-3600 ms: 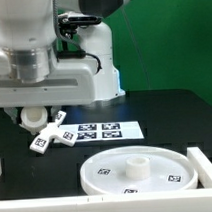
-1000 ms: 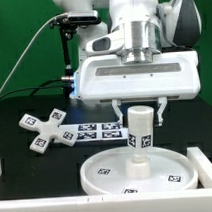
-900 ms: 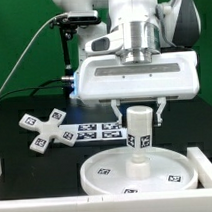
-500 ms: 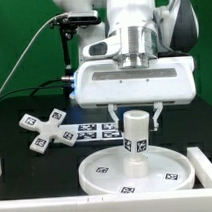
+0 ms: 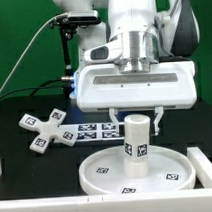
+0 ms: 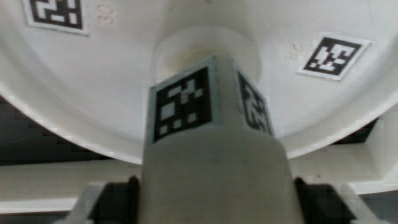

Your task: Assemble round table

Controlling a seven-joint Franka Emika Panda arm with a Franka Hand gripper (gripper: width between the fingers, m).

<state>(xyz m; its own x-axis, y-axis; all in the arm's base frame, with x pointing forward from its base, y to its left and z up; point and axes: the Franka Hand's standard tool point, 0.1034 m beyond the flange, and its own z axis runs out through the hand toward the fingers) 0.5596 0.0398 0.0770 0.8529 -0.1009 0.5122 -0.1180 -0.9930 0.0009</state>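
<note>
Now the short cylindrical leg stands lower than a second ago. The hand has brought it across and down over the middle of the round disc, and its foot meets the raised hub there. Whether it is fully seated I cannot tell. I judge the leg-to-top joint is nearly made, with pressing or twisting home as the likely next step. The hand is closed on the leg's upper end, fingers on either side. The leg is white, upright, with a square tag on its side. Beyond the disc, the cross-shaped base lies on the black counter, beside the marker board.
</note>
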